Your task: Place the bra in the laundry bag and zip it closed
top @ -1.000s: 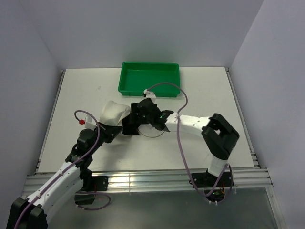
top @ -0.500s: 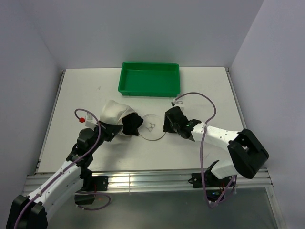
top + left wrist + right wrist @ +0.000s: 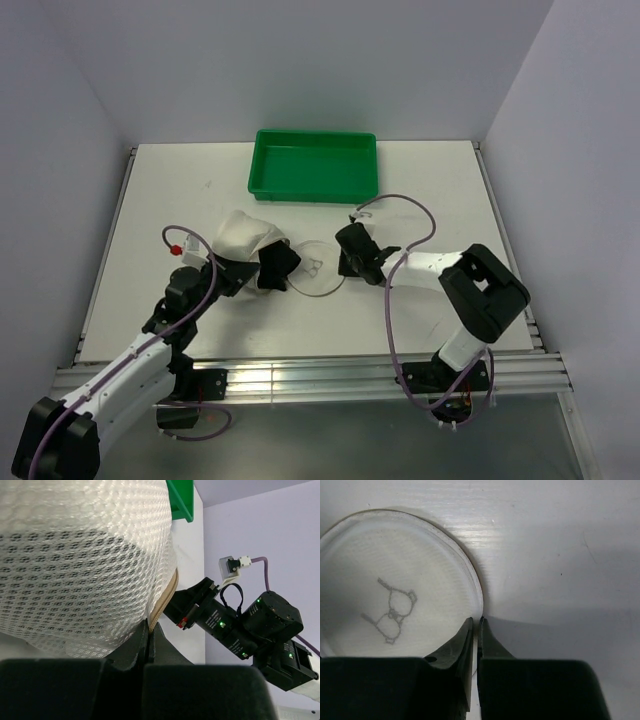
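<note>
Jaws first. The left jaws are pressed together on the rim of the laundry bag (image 3: pixel 243 234), right by its tan zip (image 3: pixel 167 592). The right jaws are almost together too, with only a thin slit. Their tips sit at the edge of the round lid (image 3: pixel 395 585), and I cannot tell if they hold that edge or only touch it.

The bag lies on its side on the desk (image 3: pixel 440 190), with its mouth facing the right arm (image 3: pixel 420 265). The bra (image 3: pixel 277 262) is a black lump in that mouth. It pokes partly out, between the white mesh and the flat lid.

So the lid lies just to the left of the right jaws, and the bra is past it. The right arm is nearer the lid, and the left arm (image 3: pixel 140 350) is nearer the bag. I think the bra has to go deeper before the lid can swing over it.
</note>
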You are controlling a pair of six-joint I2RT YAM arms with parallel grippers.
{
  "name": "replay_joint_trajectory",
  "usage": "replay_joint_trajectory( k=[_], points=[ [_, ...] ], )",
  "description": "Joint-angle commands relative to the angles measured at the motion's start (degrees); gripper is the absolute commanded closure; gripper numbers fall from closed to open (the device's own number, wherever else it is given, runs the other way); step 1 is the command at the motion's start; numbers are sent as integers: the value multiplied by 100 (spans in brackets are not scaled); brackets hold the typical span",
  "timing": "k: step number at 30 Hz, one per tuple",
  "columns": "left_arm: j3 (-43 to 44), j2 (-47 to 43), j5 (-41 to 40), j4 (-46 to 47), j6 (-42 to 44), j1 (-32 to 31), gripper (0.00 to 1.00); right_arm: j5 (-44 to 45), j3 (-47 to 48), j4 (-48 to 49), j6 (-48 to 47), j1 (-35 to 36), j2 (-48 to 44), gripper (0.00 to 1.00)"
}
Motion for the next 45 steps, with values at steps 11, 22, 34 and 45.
replay_joint_trajectory(
  k=[11, 22, 34, 45],
  points=[
    [1236, 530, -213, -312, 736, -29, 100, 1298, 862, -2850, -974, 520, -3177, 100],
    [1474, 627, 200, -918, 939, -56, 100, 1949, 3326, -4449, -1301, 978, -2650, 100],
    [1640, 846, 42, -708, 1281, -618, 100, 1950, 3784, -3932, -1696, 1303, -2851, 100],
    [2275, 925, -934, -709, 1792, -1594, 100, 3486, 4757, -4571, -1890, 2312, -1879, 100]
  ],
)
